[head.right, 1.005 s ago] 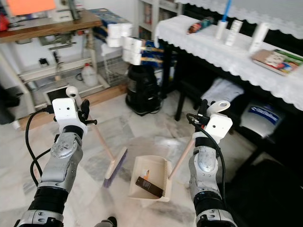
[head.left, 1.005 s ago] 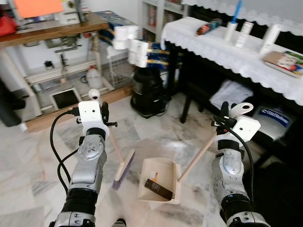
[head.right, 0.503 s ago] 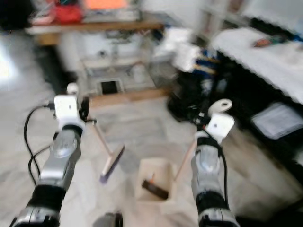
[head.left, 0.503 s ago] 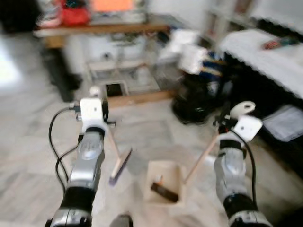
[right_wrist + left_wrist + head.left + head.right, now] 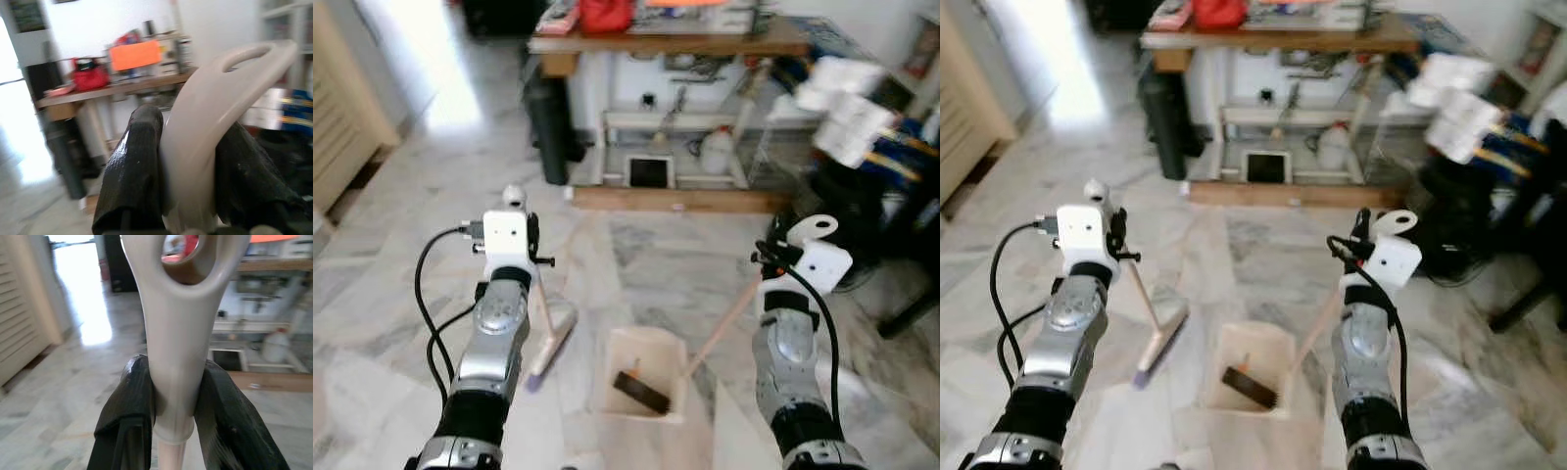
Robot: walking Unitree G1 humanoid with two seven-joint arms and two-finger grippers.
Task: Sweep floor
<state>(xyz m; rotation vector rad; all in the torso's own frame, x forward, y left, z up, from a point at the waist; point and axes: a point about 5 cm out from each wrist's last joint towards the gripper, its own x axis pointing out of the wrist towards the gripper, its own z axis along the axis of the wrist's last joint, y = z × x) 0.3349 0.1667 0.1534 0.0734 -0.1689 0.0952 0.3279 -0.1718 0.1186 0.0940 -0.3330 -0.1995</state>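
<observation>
My left gripper [image 5: 515, 217] is shut on the pale top of a broom handle [image 5: 172, 357], black fingers [image 5: 131, 396] clamped on both sides. The broom head [image 5: 551, 339] rests on the marble floor just below it. My right gripper [image 5: 787, 247] is shut on the looped grip [image 5: 215, 112] of a long-handled dustpan. The beige dustpan [image 5: 656, 349] sits on the floor between my arms, and a dark flat object [image 5: 641, 392] lies inside it. Its wooden stick [image 5: 722, 328] slants up to the right gripper.
A wooden workbench [image 5: 666, 44] stands at the back, a white jug [image 5: 715, 152] under it and a black cylinder [image 5: 551, 122] at its left leg. White roll packs [image 5: 847, 117] and a black appliance [image 5: 847, 191] are at the right. A louvred door [image 5: 342, 108] is at the left.
The camera has swung left, so the workbench now sits centre and the white-clothed table has left the view. Both arms keep the same hold on broom and dustpan.
</observation>
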